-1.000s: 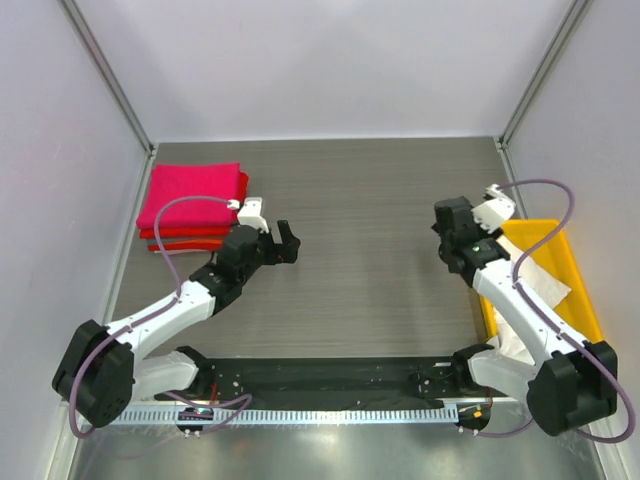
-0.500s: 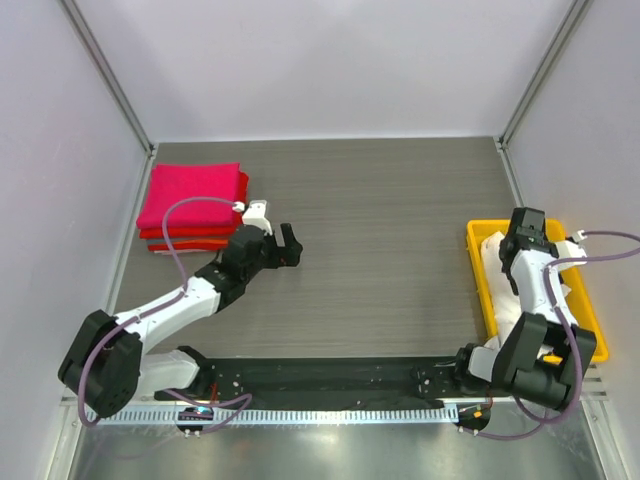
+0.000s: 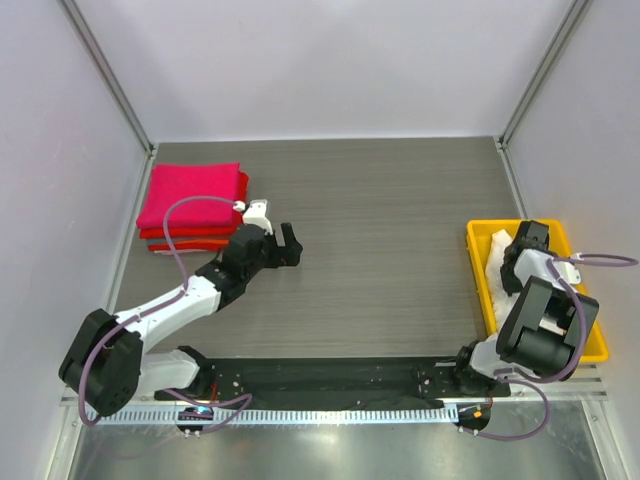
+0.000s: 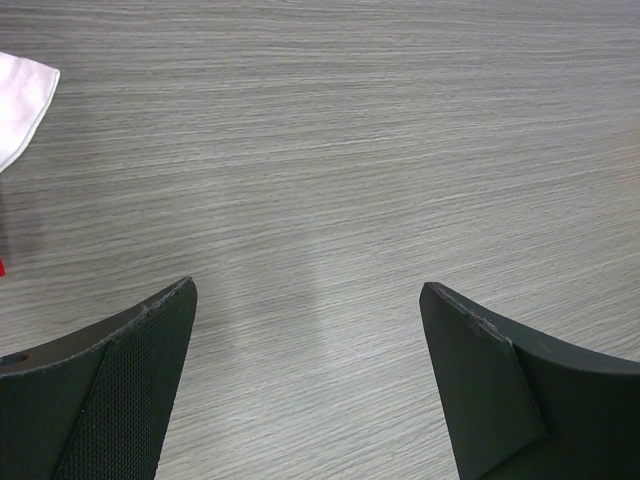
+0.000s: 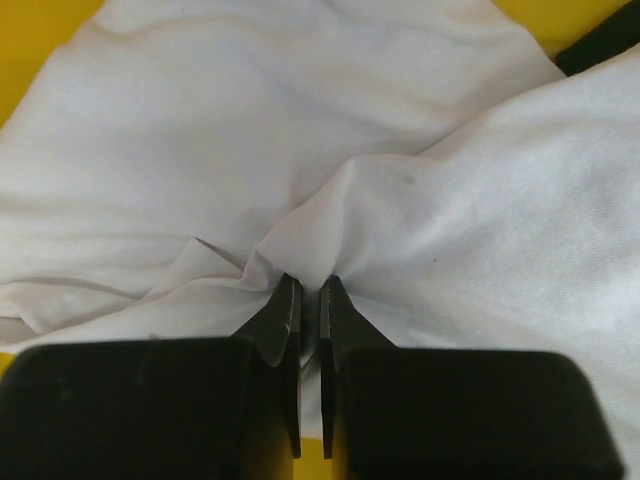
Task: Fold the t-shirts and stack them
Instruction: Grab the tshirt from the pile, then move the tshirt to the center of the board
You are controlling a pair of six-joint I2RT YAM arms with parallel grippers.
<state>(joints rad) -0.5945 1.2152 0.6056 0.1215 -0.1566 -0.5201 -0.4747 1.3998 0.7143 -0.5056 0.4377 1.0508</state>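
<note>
The right fingers (image 5: 283, 318) are pressed almost together, pinching a raised ridge of the white t-shirt (image 5: 420, 220). The shirt lies crumpled inside the yellow tray (image 3: 478, 292) at the right edge of the desk (image 3: 390, 200). The left fingers (image 4: 130, 380) are spread wide and empty, hovering over bare desk near the folded stack, a magenta-pink shirt (image 3: 193, 192) on top of red ones (image 3: 200, 241) in the far left corner. This looks like the pick-up step. Next, I judge, the shirt needs lifting clear of the tray and spreading flat mid-desk for folding.

Grey wood-grain table (image 3: 380, 230): folded shirt stack (image 3: 192, 200) far-left, yellow tray (image 3: 477, 272) right.
</note>
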